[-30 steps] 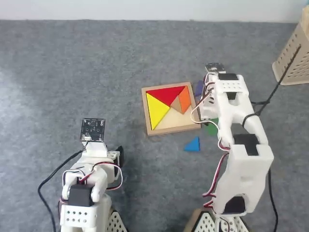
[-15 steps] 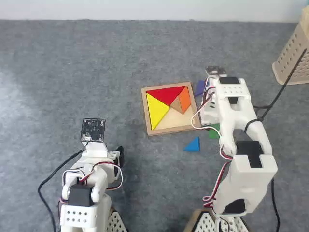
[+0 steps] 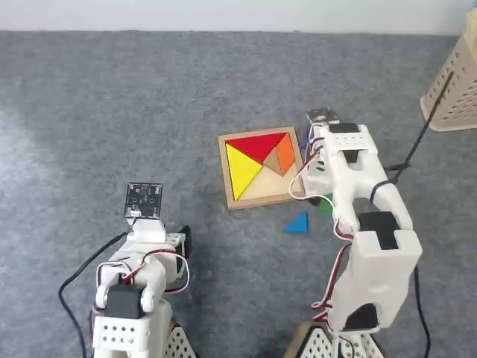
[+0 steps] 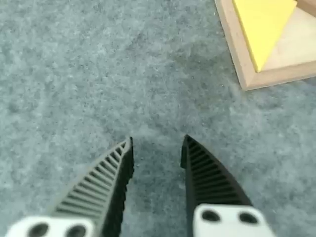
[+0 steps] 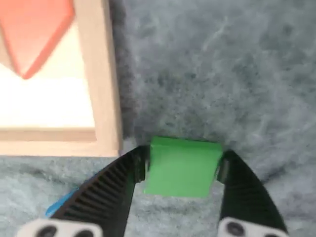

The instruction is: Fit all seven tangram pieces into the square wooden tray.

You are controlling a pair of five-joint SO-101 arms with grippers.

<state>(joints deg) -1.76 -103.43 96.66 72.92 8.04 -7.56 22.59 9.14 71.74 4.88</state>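
Grey felt-covered counter [image 3: 112, 112]. Square wooden tray [image 3: 258, 200] sits mid-counter, turned slightly off square to the counter's edges. Inside it, the big red triangle [image 3: 257, 147] has its long side on the far rim and its apex pointing to the tray centre. The big yellow triangle [image 3: 242, 170] has its long side on the left rim, apex also to centre. A small orange piece [image 3: 285, 158] lies by the right rim. A small blue triangle [image 3: 297, 223] lies on the counter just outside the near rim. The right gripper [image 5: 181, 158] is low at the tray's near right corner, jaws clenched on a green square piece [image 5: 181, 168] whose edges run roughly parallel to the rim and which is just beside the rim; contact with it is unclear. In the high view the arm covers most of that piece, leaving a green sliver. The left gripper [image 4: 157, 148] hangs above bare felt well apart from the tray, jaws released.
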